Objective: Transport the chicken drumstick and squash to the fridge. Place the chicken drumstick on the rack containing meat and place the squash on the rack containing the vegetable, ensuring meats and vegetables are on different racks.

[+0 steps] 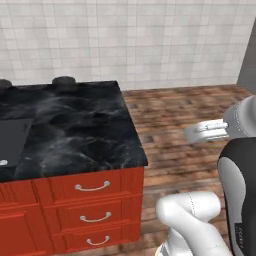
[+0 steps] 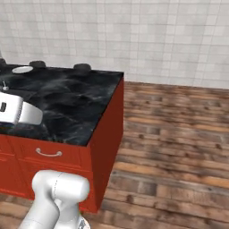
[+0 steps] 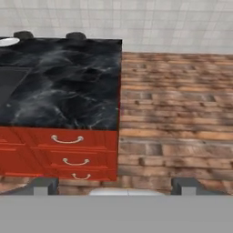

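My gripper point(image 3: 117, 186) is open: its two dark fingertips point(image 3: 45, 185) stand far apart at the bottom of the hand view, with nothing between them. It hangs in the air over the wooden floor and looks toward the end of a black marble counter point(image 3: 68, 82). The white hand point(image 1: 204, 132) sits to the right of the counter's corner, and it also shows at the left edge of the right base view as a white block point(image 2: 20, 112). The chicken drumstick, the squash, the fridge and its racks are out of view.
The counter sits on a red cabinet with three drawers point(image 1: 95, 202). A dark flat panel point(image 1: 12, 140) is set into the counter top, and a small white dish point(image 2: 22, 69) stands at the back, with dark round stool seats behind the counter. Wooden floor point(image 2: 179, 134) stretches right; a grey upright panel point(image 1: 247, 60) lies at the far right.
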Tool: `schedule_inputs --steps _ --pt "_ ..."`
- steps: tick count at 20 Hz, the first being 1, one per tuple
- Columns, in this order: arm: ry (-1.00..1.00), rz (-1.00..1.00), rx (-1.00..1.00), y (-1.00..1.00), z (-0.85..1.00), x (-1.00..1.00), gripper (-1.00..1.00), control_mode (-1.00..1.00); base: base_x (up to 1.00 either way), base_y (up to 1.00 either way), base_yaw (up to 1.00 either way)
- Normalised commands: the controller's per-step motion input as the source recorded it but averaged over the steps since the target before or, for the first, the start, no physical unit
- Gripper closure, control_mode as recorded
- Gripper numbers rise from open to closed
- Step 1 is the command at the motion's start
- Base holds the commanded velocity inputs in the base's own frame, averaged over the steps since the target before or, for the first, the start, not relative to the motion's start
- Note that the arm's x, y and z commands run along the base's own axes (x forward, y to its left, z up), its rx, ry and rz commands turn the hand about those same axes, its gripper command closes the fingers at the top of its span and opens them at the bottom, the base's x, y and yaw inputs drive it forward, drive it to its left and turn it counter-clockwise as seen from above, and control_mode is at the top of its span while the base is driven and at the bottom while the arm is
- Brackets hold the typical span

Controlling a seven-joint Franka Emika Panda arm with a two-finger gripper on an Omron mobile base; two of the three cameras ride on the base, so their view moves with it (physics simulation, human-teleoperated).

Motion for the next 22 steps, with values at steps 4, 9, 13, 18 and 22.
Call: schedule_inputs --steps 4,9,13,18,22 --pt "0.00 0.00 0.00 0.00 0.00 0.00 -1.00 1.00 0.76 -1.00 0.13" --pt "0.00 0.00 0.00 0.00 0.00 0.00 -1.00 1.00 0.91 -1.00 0.29" --pt "0.00 0.00 0.00 0.00 0.00 0.00 -1.00 1.00 0.99 -1.00 0.39" --pt "0.00 0.00 0.00 0.00 0.00 0.00 -1.00 1.00 1.00 -1.00 0.42" --pt "0.00 0.00 0.00 0.00 0.00 0.00 -1.00 1.00 1.00 -1.00 0.46"
